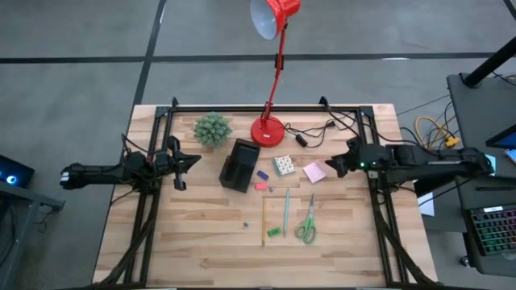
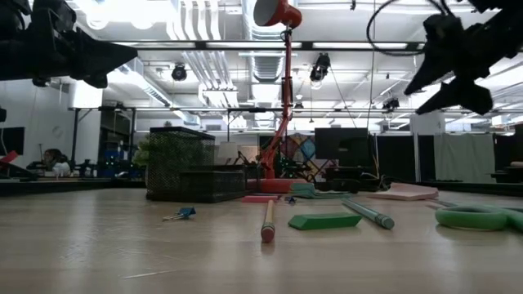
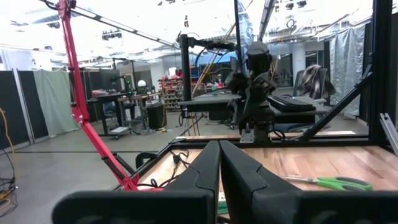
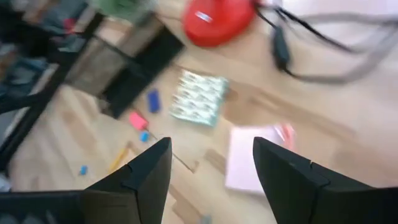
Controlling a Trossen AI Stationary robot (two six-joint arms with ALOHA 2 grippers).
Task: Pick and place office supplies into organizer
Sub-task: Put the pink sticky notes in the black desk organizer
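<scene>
The black organizer (image 1: 239, 165) stands mid-table on its base. To its right lie a purple piece (image 1: 261, 173), a pink piece (image 1: 260, 186), the white dotted pad (image 1: 283, 165) and the pink sticky-note pad (image 1: 314, 171). Nearer lie the yellow pencil (image 1: 264, 219), green pen (image 1: 285, 211), a green piece (image 1: 275, 232) and the green-handled scissors (image 1: 306, 221). My right gripper (image 4: 211, 168) is open, raised above the table just right of the pink pad (image 4: 255, 158). My left gripper (image 3: 219, 162) is shut, held level left of the organizer (image 2: 192, 175).
The red desk lamp's base (image 1: 268, 130) and its black cord (image 1: 310, 130) sit behind the supplies. A small green spiky plant (image 1: 212, 129) stands far-left of the organizer. A tiny blue clip (image 1: 244, 225) lies near the pencil. Bare wood shows along the near edge (image 1: 201, 258).
</scene>
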